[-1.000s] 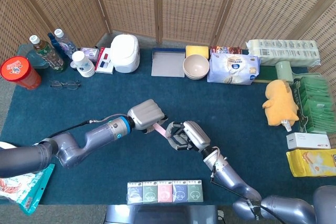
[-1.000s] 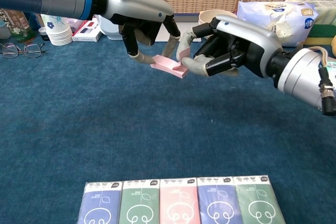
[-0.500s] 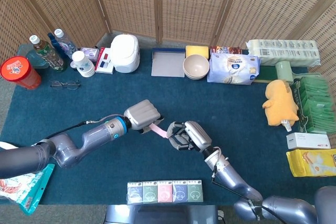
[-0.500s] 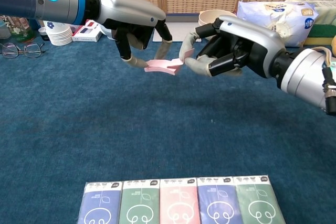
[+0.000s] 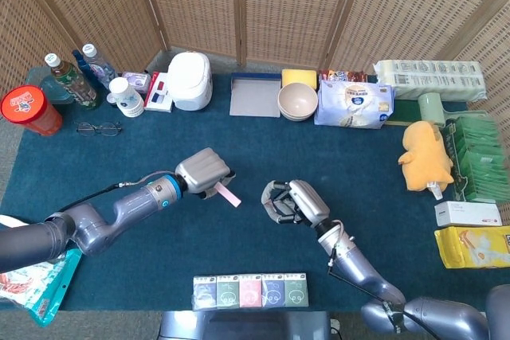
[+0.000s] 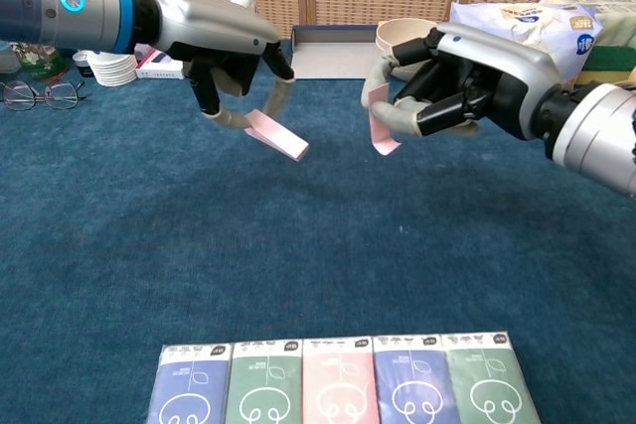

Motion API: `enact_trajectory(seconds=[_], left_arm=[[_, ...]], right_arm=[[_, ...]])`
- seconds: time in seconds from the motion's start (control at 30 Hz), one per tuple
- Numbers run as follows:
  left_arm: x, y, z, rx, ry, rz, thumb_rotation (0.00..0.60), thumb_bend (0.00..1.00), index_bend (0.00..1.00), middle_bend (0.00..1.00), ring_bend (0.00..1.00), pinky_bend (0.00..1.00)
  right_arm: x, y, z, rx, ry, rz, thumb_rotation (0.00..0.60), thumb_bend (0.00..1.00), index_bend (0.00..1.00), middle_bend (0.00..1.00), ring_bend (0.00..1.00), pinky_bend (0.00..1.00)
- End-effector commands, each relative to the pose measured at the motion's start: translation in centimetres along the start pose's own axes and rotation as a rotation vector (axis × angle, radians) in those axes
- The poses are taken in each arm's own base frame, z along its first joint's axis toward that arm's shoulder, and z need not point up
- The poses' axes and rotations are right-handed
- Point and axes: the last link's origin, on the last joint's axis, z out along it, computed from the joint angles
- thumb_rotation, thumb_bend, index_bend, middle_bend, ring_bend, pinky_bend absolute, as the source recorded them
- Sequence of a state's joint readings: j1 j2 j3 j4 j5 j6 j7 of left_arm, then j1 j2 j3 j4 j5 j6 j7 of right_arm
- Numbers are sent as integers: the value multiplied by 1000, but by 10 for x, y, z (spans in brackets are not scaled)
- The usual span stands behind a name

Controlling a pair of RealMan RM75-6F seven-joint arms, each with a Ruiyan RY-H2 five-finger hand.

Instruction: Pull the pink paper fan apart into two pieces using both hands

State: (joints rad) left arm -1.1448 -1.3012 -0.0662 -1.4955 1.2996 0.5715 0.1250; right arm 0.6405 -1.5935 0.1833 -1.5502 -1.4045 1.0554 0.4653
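The left hand hangs above the table and pinches one pink piece of the fan between its fingers. This piece is a flat strip. Its long axis runs from the fingers down and toward the middle, so the free end points to the other hand. In the head view the same piece sticks out from under the left hand toward the right side.

Between the two hands there is open air over the blue table; the two pieces do not touch each other and no paper joins them, as far as both views show.

The right hand is at about the same height and pinches the second pink piece between thumb and fingers. This piece hangs nearly upright, with its long axis pointing down below the fingers. In the head view it is hidden under the right hand.

I judge that the fan is already in two parts, one in each hand, and both are off the table. Each hand is equally near to its own piece, but the free ends do not face each other: only the left one points toward the middle, and the right one points down
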Motion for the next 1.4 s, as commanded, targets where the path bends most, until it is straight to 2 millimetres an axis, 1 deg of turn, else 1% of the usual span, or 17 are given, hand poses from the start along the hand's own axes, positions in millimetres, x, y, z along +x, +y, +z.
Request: enact_trajectory(seconds=[0.03, 0.1, 0.2, 0.27, 0.33, 0.43, 0.47, 0.53, 0.6, 0.7, 0.8, 0.93, 0.97, 1.07, 1.23, 1.3, 1.4], left_arm=[[-4, -8, -4, 23, -1, -7, 600, 405, 673, 1000, 1000, 1000], [-5, -12, -5, 33, 2, -11, 600, 405, 673, 1000, 1000, 1000], [-6, -16, -6, 47, 10, -8, 600, 406, 673, 1000, 1000, 1000], [-7, -21, -6, 62, 25, -9, 600, 406, 673, 1000, 1000, 1000], [-8, -23, -4, 71, 36, -12, 600, 405, 673, 1000, 1000, 1000], [-10, -23, -1, 77, 48, -16, 600, 404, 673, 1000, 1000, 1000], [-10, -22, 1, 76, 51, -15, 600, 404, 673, 1000, 1000, 1000], [-11, -20, 3, 75, 59, -16, 600, 402, 670, 1000, 1000, 1000], [-11, -18, 5, 72, 68, -18, 600, 399, 660, 998, 1000, 1000], [-11, -16, 8, 70, 77, -16, 600, 390, 610, 972, 987, 1000], [-10, -12, 11, 64, 83, -9, 600, 368, 482, 862, 876, 983], [-9, -8, 11, 64, 81, -1, 600, 336, 331, 648, 644, 810], [-10, -10, 9, 75, 79, -2, 600, 326, 297, 588, 583, 757], [-10, -11, 3, 91, 80, -3, 600, 314, 227, 464, 463, 648], [-11, -19, -16, 142, 110, -23, 600, 303, 164, 370, 355, 550], [-11, -23, -23, 164, 124, -36, 600, 302, 162, 362, 341, 529], [-14, -32, -46, 218, 164, -75, 600, 302, 162, 357, 333, 520]], right_arm=[[5, 4, -2, -12, 9, -9, 600, 475, 753, 1000, 998, 968], [9, 8, -4, -25, 10, -23, 600, 475, 743, 1000, 990, 962], [16, 14, -7, -49, 8, -47, 600, 475, 676, 985, 934, 938], [24, 20, -11, -72, 5, -65, 600, 476, 577, 920, 859, 897], [30, 24, -13, -86, 2, -84, 600, 479, 395, 815, 770, 819], [41, 31, -19, -113, -2, -112, 600, 480, 175, 668, 655, 724], [43, 32, -21, -119, -3, -114, 600, 480, 143, 630, 625, 697], [48, 34, -23, -126, -1, -118, 600, 481, 65, 527, 536, 607], [51, 35, -26, -130, 7, -119, 600, 481, 15, 453, 466, 534], [54, 37, -28, -132, 12, -117, 600, 481, 0, 380, 392, 457], [59, 39, -33, -135, 28, -120, 600, 481, 0, 352, 359, 428], [68, 41, -39, -137, 54, -126, 600, 481, 0, 332, 340, 425], [75, 42, -42, -138, 76, -136, 600, 480, 0, 329, 337, 425], [82, 42, -46, -139, 99, -142, 600, 480, 0, 315, 320, 423], [93, 45, -52, -152, 137, -161, 600, 480, 0, 286, 268, 400], [96, 47, -55, -158, 147, -171, 600, 480, 0, 277, 249, 388], [103, 51, -63, -181, 175, -220, 600, 480, 0, 262, 218, 367]])
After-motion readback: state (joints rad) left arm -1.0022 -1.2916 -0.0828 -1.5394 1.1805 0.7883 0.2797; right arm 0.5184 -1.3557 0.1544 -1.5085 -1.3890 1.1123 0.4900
